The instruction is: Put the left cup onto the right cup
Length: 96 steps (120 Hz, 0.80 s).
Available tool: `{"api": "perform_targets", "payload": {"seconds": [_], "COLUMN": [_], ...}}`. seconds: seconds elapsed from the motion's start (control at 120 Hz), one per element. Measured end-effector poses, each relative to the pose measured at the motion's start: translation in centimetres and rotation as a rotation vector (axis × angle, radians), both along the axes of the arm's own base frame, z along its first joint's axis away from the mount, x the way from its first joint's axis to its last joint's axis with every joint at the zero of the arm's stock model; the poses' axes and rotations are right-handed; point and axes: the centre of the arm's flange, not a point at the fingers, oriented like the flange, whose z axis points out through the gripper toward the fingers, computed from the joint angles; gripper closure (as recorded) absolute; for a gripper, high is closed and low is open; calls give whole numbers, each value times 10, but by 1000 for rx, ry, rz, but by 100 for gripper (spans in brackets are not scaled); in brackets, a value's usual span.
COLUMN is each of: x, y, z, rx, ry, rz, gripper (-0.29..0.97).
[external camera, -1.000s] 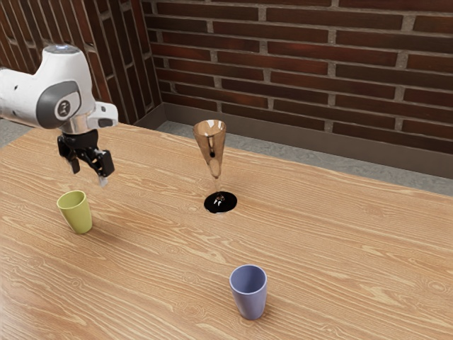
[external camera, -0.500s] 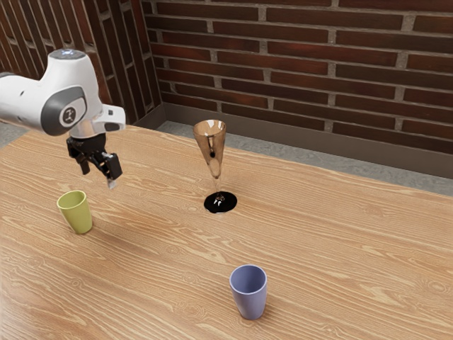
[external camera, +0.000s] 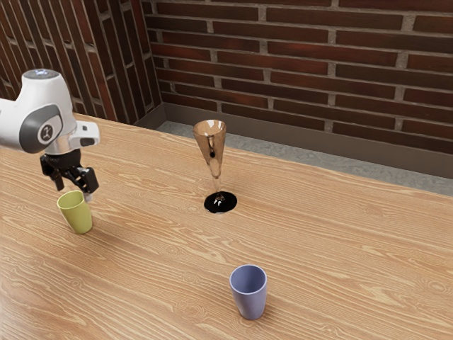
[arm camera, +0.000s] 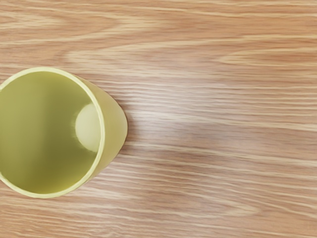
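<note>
Green cup (external camera: 75, 212) stands upright and empty on the wooden table (external camera: 333, 234), at the exterior view's left. My claw (external camera: 74, 190) hangs just above its rim with the fingers spread wide, holding nothing and, as far as I can tell, not touching it.

Finding: in the wrist view the green cup (arm camera: 49, 131) lies off to one side of the hand's centre, not squarely under it. I judge the step in hand to be alignment before descent.

Recommendation: shift the hand until the cup's wall lies between the fingers, lower, then close. Keep the cup upright on the lift. A light, tapered cup may tip if a finger strikes its rim.

Further right, a tall champagne flute (external camera: 211, 145) stands mid-table, well apart from the claw. The carry should pass on its near side.

Rightmost and nearest, the blue cup (external camera: 248, 290) stands upright, well apart from both. It is the destination.
</note>
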Motion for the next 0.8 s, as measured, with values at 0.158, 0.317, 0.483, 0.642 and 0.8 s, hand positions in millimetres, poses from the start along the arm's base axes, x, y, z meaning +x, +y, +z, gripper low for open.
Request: {"api": "perform_targets", "payload": {"seconds": [0.158, 0.317, 0.483, 0.642, 0.8], "x": [8, 9, 12, 17, 21], "y": [18, 32, 45, 44, 40], "z": [-15, -17, -26, -41, -49], "rx": [13, 22, 27, 20, 13], "ry": [-2, -18, -20, -15, -17], "rz": [14, 18, 16, -2, -18], "gripper": [0, 0, 0, 0, 0]}}
